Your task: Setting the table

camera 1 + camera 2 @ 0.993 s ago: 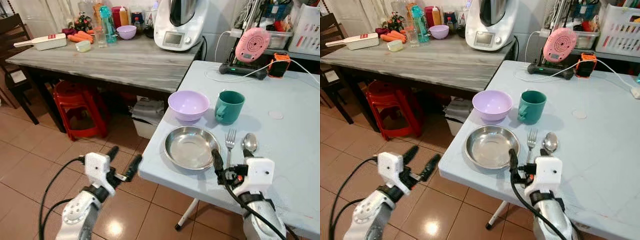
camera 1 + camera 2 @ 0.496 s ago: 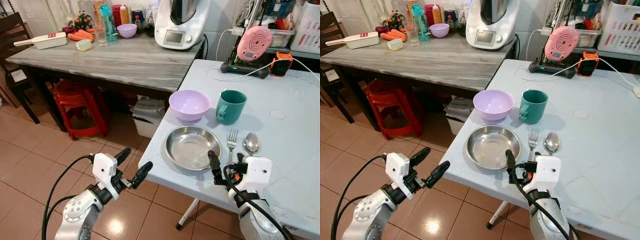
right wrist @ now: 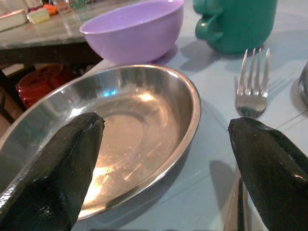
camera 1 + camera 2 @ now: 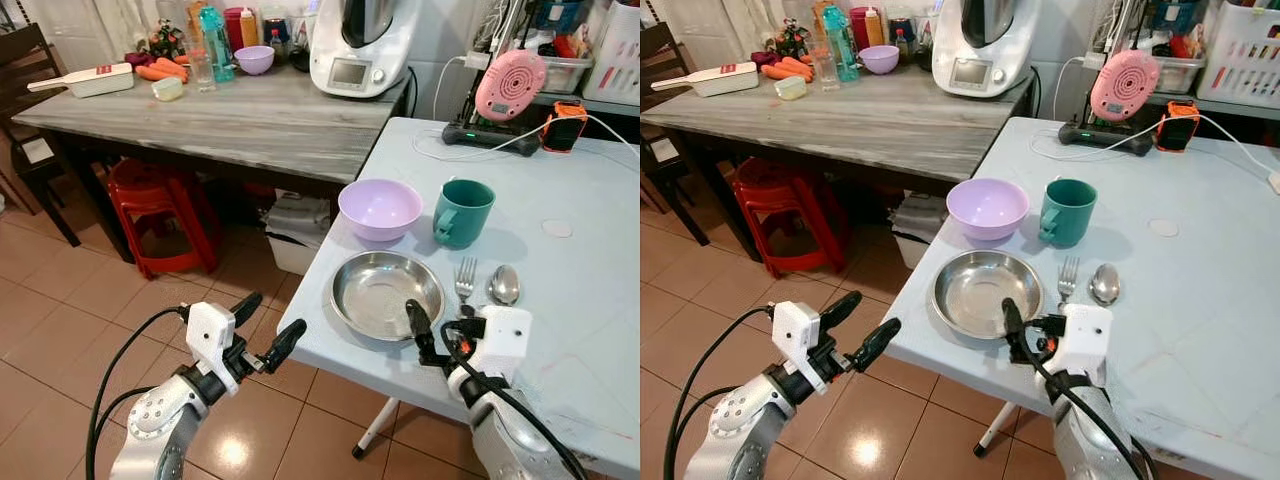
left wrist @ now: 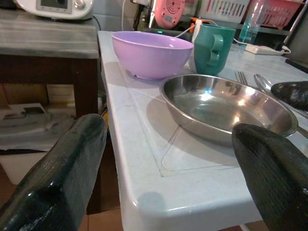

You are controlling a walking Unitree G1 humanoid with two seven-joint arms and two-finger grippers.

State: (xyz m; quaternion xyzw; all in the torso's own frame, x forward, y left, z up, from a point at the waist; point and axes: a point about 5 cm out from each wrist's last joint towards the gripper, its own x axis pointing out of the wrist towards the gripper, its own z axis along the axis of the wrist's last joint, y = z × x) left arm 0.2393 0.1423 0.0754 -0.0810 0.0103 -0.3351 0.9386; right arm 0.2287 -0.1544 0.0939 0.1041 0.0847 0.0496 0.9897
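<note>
On the light blue table (image 4: pixel 585 300) a steel plate (image 4: pixel 387 293) lies near the front edge. Behind it stand a purple bowl (image 4: pixel 379 209) and a green mug (image 4: pixel 463 212). A fork (image 4: pixel 464 283) and a spoon (image 4: pixel 503 285) lie just right of the plate. My right gripper (image 4: pixel 440 325) hovers open at the plate's near right rim; one finger is over the plate and the other by the fork (image 3: pixel 251 91). My left gripper (image 4: pixel 265 330) is open beside the table's front left corner, over the floor, and faces the plate (image 5: pixel 226 108).
A grey wooden table (image 4: pixel 250 120) stands at the back left with a white kitchen appliance (image 4: pixel 360 45), bottles and carrots. Red stools (image 4: pixel 160 215) and a white bundle (image 4: pixel 295 225) sit beneath it. A pink device (image 4: pixel 510 85) and cables lie at the blue table's back.
My right gripper has moved left and forward to the plate's near rim. My left gripper has come closer to the table's corner.
</note>
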